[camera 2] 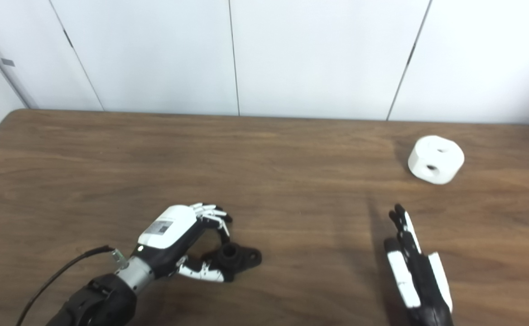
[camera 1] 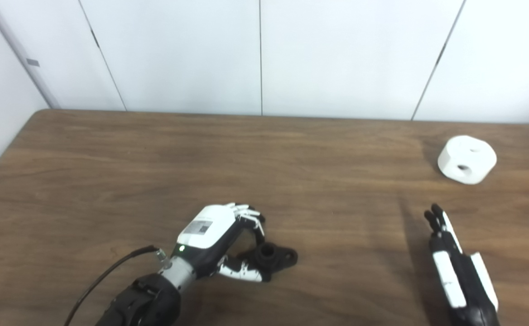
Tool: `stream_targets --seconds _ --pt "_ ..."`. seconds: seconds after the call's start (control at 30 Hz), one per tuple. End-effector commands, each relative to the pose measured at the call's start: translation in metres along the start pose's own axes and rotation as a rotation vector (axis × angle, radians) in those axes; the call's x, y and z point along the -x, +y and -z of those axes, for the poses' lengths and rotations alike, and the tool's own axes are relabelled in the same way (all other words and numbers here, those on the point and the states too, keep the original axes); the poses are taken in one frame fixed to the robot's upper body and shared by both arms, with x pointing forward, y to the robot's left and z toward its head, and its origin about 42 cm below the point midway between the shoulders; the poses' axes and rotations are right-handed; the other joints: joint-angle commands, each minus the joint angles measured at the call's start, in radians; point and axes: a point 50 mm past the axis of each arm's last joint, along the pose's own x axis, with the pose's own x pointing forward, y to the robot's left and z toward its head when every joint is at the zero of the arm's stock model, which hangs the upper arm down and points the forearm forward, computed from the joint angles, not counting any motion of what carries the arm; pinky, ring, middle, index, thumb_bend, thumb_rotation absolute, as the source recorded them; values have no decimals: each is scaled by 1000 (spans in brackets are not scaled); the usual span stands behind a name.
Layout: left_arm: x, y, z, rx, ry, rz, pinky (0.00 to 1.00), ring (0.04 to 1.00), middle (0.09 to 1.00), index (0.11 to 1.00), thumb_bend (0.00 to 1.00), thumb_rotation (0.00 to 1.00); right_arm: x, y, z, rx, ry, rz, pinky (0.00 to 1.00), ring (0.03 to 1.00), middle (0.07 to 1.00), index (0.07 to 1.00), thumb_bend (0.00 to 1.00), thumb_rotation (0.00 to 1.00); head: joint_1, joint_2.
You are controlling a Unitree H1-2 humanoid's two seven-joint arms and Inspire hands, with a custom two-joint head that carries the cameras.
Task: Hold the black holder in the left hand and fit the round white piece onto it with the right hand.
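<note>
Black holder [camera 1: 271,257] on bench [camera 1: 110,172], bracketed by curled left hand [camera 1: 221,240], grip not confirmed. White piece [camera 1: 467,159] lies beyond extended, empty right hand [camera 1: 457,267], slightly right.

The left robot hand [camera 1: 219,237] sits in the lower left of the frame, its dark forearm rising from the bottom edge with a cable trailing from the wrist. Its fingers [camera 1: 248,213] curl downward and the thumb reaches out below them, apart. The right robot hand [camera 1: 457,267] lies at the lower right, edge-on, its fingers straight, together and pointing up the frame.
</note>
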Motion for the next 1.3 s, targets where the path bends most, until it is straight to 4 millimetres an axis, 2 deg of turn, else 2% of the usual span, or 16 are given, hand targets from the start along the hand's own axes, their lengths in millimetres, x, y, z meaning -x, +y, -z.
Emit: stream_targets --seconds 0.0,0.2,0.4,0.63,0.9,1.1,1.27 --pt "4 -24 -10 32 -58 63 890 861 767 486 521 52 5 11 -5 -44 4 -7 1000 1000 978 1000 565 998 1 0" --pt "12 -39 -14 32 -78 43 869 839 749 486 521 52 4 10 -6 -48 -3 -10 1000 1000 975 1000 559 993 -16 14" --pt "16 -45 -16 34 -72 54 859 835 750 486 521 52 3 9 -7 -21 2 -8 1000 1000 967 1000 575 1000 -41 31" --pt "14 -50 -16 58 -73 80 897 857 769 486 521 51 0 8 -4 -5 -6 2 1000 990 963 1000 575 941 -54 30" --pt "11 -54 -13 70 -68 108 885 851 768 486 521 52 -3 3 -2 16 -11 21 1000 991 964 1000 603 919 -69 23" --pt "8 -56 -13 70 -66 133 876 853 773 486 520 51 -5 -5 -10 5 -31 48 998 984 959 1000 602 893 -93 14" --pt "7 -56 -11 71 -59 147 879 855 778 486 520 50 -9 -20 -26 73 -74 85 1000 994 964 1000 534 810 -112 9"
